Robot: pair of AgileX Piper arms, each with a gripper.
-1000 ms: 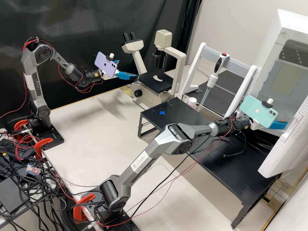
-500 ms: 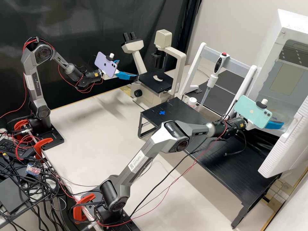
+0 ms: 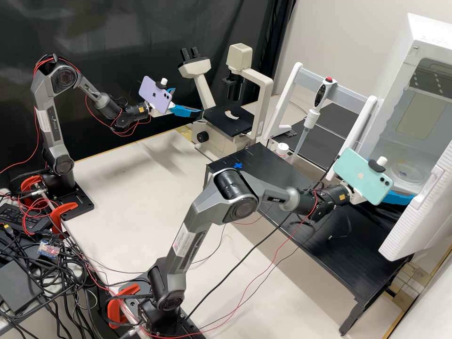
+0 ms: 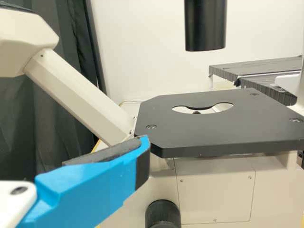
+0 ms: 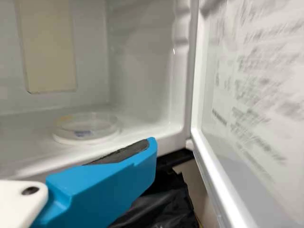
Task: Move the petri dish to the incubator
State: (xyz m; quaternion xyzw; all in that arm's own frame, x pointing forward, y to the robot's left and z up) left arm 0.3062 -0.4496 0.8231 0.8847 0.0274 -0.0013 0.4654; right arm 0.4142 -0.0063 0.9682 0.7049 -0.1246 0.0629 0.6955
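In the high view we see the petri dish (image 3: 407, 173) on the floor of the incubator (image 3: 426, 34); the right wrist view also gives us its blue mark. At the opening, the right gripper (image 3: 399, 199) is partly behind a phone (image 3: 362, 175), fingers spread, and its wrist view shows us a bare dark pad (image 5: 126, 153). The left gripper (image 3: 189, 101), also spread, hangs near the microscope (image 3: 263, 101).

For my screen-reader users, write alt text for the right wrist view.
A clear petri dish rests on the floor of the white incubator, near its side wall. The door stands open, and a blue gripper finger with a dark pad shows in front of the opening.
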